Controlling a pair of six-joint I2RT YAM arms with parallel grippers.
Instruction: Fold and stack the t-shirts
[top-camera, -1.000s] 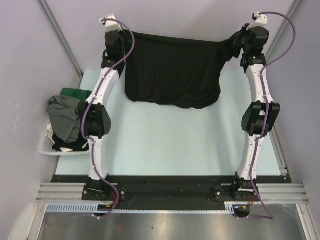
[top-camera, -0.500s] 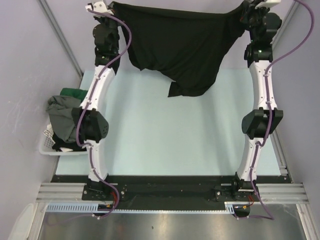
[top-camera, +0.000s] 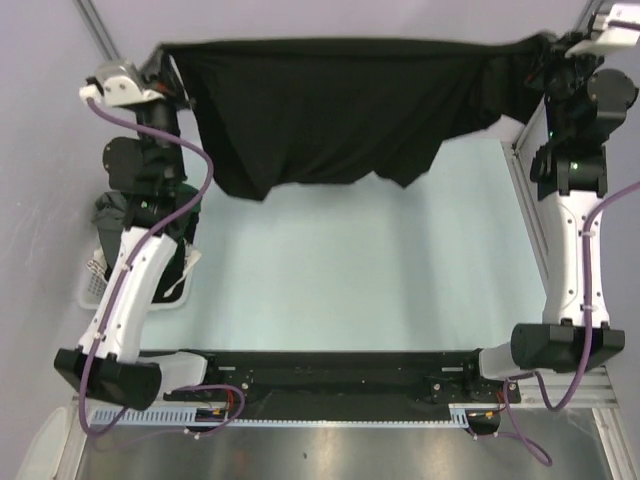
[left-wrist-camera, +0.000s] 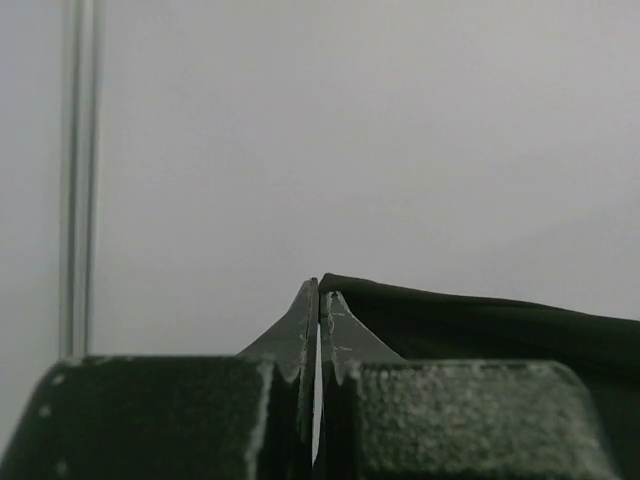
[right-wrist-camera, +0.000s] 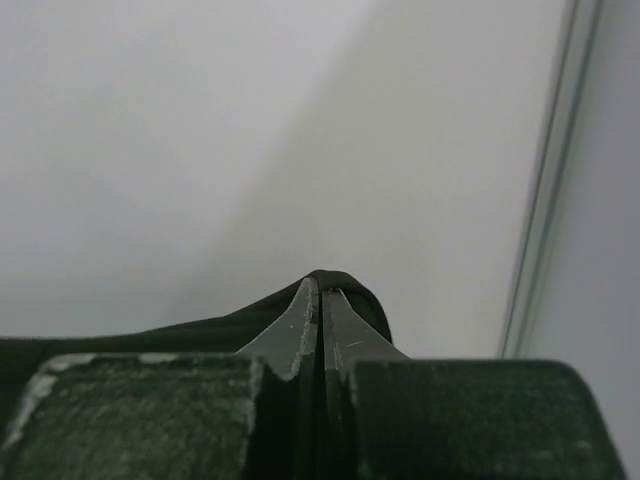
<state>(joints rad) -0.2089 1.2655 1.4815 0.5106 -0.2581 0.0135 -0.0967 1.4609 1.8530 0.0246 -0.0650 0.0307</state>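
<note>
Raised higher, left gripper (left-wrist-camera: 318, 300) and right gripper (right-wrist-camera: 320, 295) clamp the black t-shirt (top-camera: 340, 110), apparently taut between them.

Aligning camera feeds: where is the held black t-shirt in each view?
Top external: black t-shirt spans the top, stretched between left gripper and right gripper.
Left wrist: lower right, running from the fingertips to the right edge.
Right wrist: lower left, running from the fingertips to the left edge.
Shared landmark: the shirt's taut top edge.

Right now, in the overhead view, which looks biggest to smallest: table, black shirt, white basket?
1. table
2. black shirt, nearly as big; it hangs nearer the camera, so that order is unsure
3. white basket, partly hidden
</note>
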